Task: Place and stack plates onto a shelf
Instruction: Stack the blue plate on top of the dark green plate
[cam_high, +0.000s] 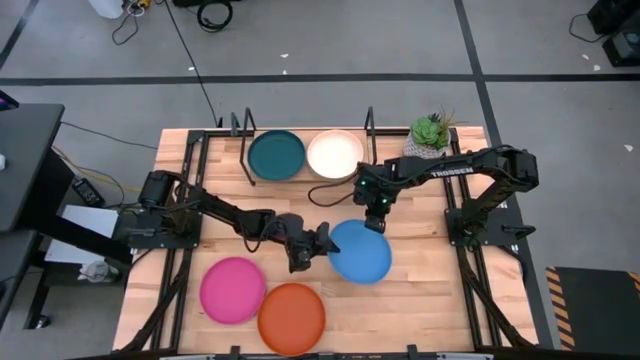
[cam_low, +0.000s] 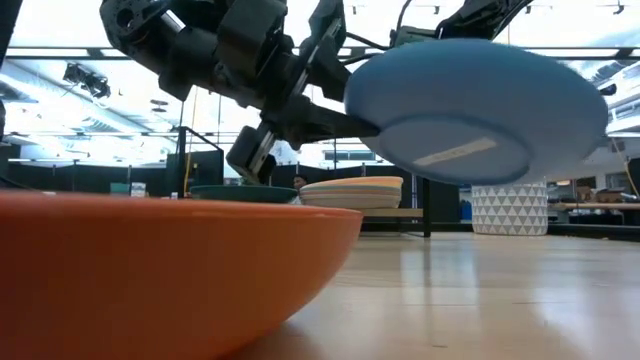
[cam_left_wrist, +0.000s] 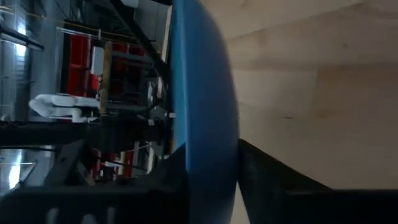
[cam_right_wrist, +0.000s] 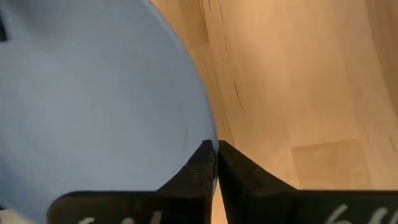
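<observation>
Blue plate (cam_high: 360, 252) hangs above mid-surface, its edge pinched by right gripper, ready for the shelf (cam_high: 238, 128); left gripper, fingers still closing, is around its rim.

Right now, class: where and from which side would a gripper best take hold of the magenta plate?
Probably at its thin raised rim, from above. The magenta plate lies flat, open side up on the table, so only the rim offers an edge to pinch; its side away from the touching orange plate is freest.
</observation>
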